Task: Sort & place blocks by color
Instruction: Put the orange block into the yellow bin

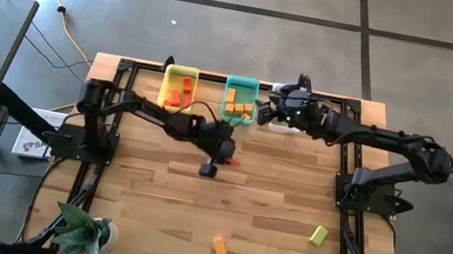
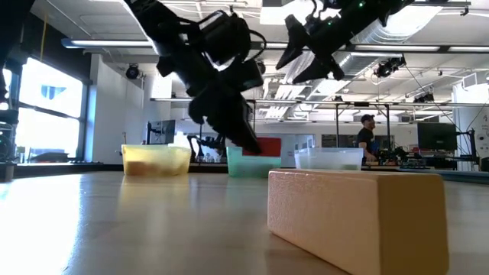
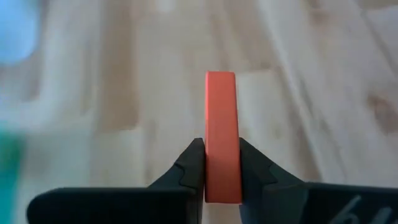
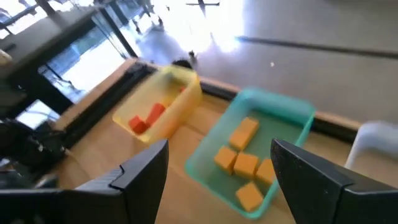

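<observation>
Between the left gripper's point(image 3: 222, 163) two dark fingers point(image 3: 189, 167), at the lower centre of the left wrist view, a red block point(image 3: 221, 134) stood clamped on its broad flat faces, its upper half rising clear of the tips. It looked like a small rigid bar, light and smooth-sided, so a squeeze across the flat faces near the middle seemed the sound hold; a pinch by a corner might have let it twist. In the high view the same gripper point(image 1: 213, 164) sat near the middle of the frame, over the bare tabletop point(image 1: 267, 212). Toward the top centre lay the yellow bin point(image 1: 182, 72) holding red blocks and, just right of it, the teal bin point(image 1: 242, 83) holding orange ones. The right gripper point(image 4: 217, 168) hung with its fingers spread and empty above the teal bin. An orange block point(image 1: 220, 249) and a light green block point(image 1: 318, 236) lay loose in the lower right of the high view, well apart from both grippers
</observation>
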`<state>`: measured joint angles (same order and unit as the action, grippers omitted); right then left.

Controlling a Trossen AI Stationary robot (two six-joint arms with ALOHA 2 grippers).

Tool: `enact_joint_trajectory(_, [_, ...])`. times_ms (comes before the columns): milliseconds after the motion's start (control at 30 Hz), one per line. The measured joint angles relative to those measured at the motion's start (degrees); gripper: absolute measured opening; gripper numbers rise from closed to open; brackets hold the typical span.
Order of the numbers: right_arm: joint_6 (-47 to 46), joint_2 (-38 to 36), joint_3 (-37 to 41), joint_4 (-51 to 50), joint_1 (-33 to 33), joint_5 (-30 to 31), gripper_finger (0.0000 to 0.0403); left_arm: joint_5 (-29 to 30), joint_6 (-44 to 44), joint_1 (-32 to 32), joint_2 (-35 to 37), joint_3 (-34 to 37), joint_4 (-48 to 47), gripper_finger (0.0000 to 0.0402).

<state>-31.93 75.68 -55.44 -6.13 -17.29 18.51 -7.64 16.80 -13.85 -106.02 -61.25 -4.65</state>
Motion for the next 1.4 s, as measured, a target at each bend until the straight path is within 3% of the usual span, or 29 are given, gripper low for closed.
enact_joint_trajectory(400, [8.7,-7.0,0.0,-4.0,-3.4,-2.5,0.027,20.4,-2.7,-14.5,16.1,0.0,-13.2,0.0036])
enact_joint_trajectory(733, [11.5,-8.1,0.0,-10.8,-3.7,-2.7,0.027,35.1,-17.5,-27.2,20.5,0.0,-25.9,0.0036])
enact_joint_trajectory(867, [11.7,-8.1,0.0,-12.8,-3.7,-2.7,0.027,34.0,-22.4,-28.5,19.3,0.0,-28.1,0.0036])
enact_joint_trajectory(1133, [13.0,-8.1,0.0,-14.8,-3.7,-5.1,0.027,34.6,-22.2,-27.7,17.7,0.1,-28.4,0.0038])
enact_joint_trajectory(1400, [12.8,-8.1,0.0,-14.8,-3.7,-5.5,0.027,35.3,-23.4,-27.7,17.7,0.1,-28.4,0.0085])
